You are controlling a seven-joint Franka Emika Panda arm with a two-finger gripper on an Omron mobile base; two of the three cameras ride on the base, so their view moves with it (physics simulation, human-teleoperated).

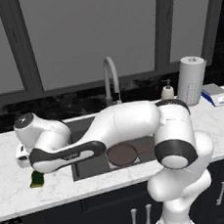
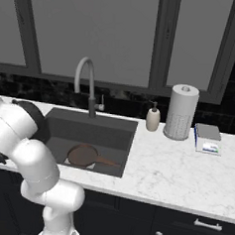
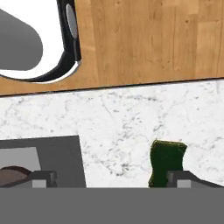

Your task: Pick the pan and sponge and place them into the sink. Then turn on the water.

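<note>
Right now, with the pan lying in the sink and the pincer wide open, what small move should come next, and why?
Probably shift the pincer sideways until it centres over the sponge, then lower. The pan already rests in the sink, while the sponge lies on the marble counter left of the basin, under one fingertip and not between the open jaws.

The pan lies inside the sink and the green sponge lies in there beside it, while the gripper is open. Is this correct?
Not quite. The pan does lie in the sink, but the sponge is on the marble counter left of the basin, as the left base view shows. The gripper is open above it in the hand view.
</note>
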